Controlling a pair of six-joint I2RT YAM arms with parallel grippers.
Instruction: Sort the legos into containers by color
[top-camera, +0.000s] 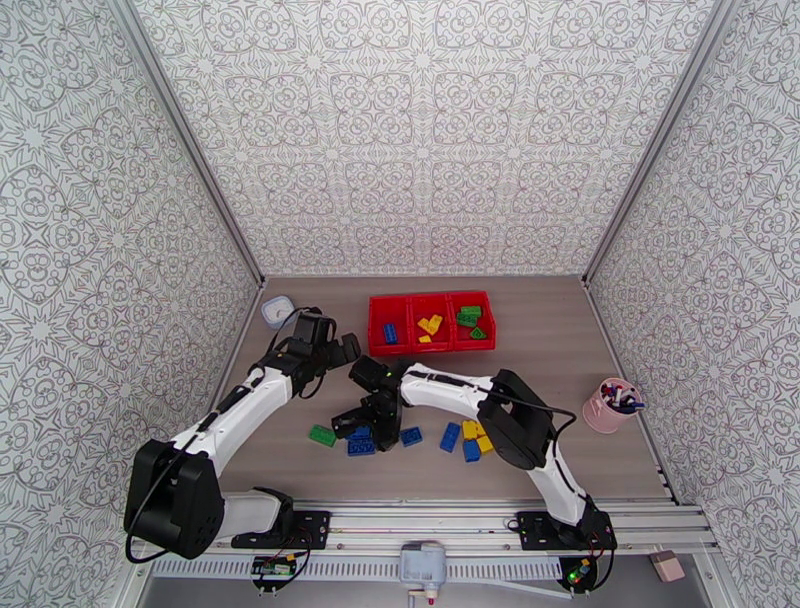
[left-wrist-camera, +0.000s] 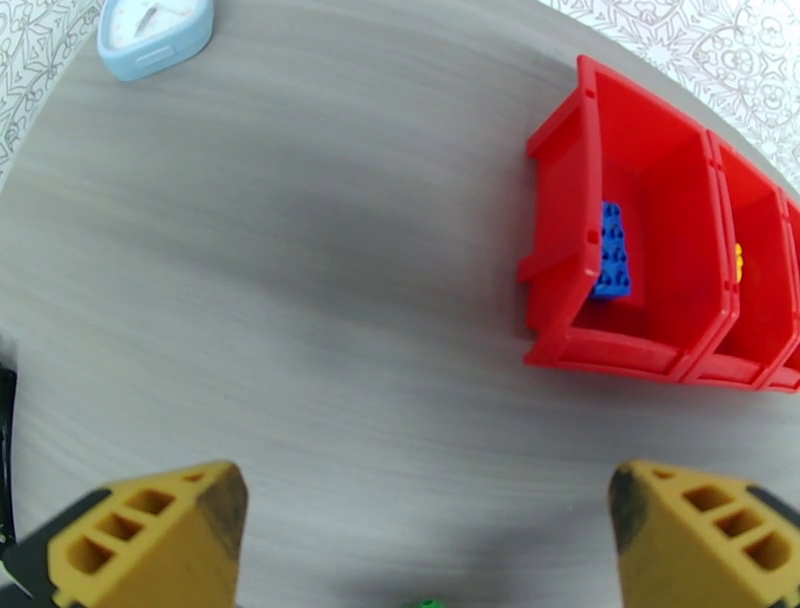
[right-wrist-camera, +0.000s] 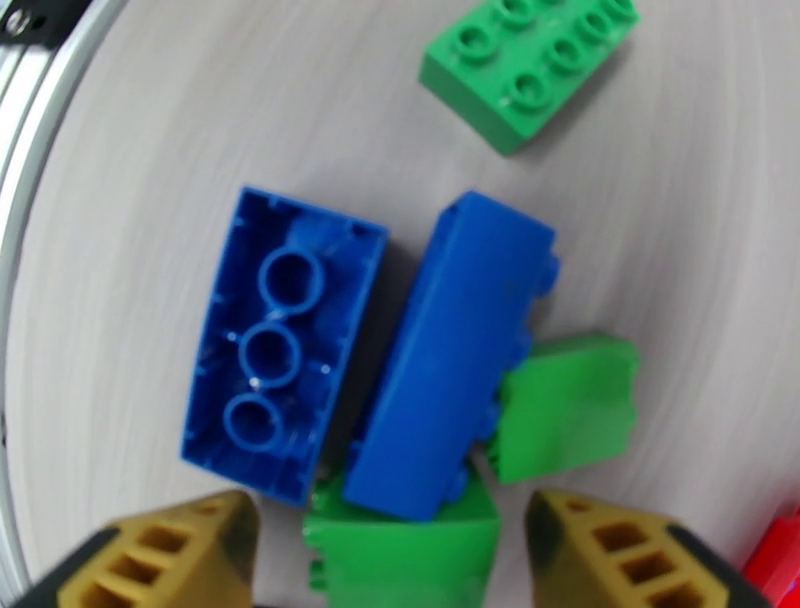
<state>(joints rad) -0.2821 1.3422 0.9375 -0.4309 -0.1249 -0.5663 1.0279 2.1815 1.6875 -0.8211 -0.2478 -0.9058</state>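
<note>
Several legos (top-camera: 450, 437) lie loose on the wood-grain table (top-camera: 560, 350). Others sit sorted in the red tray (top-camera: 430, 297): blue left, yellow middle, green right. Step in hand: picking from the near cluster. Right gripper (right-wrist-camera: 395, 545) hovers spread, empty, over a glossy blue brick (right-wrist-camera: 450, 350) on its side, wedged between an overturned brick (right-wrist-camera: 285, 340), hollow with three tubes, and green bricks (right-wrist-camera: 570, 405). Next move likely needs a pinch on the green brick between the fingers. Left gripper (left-wrist-camera: 425, 520) spread, empty, near the tray.

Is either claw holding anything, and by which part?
Nothing is held: the left claw is open over the table, the right claw open above a blue brick.
</note>
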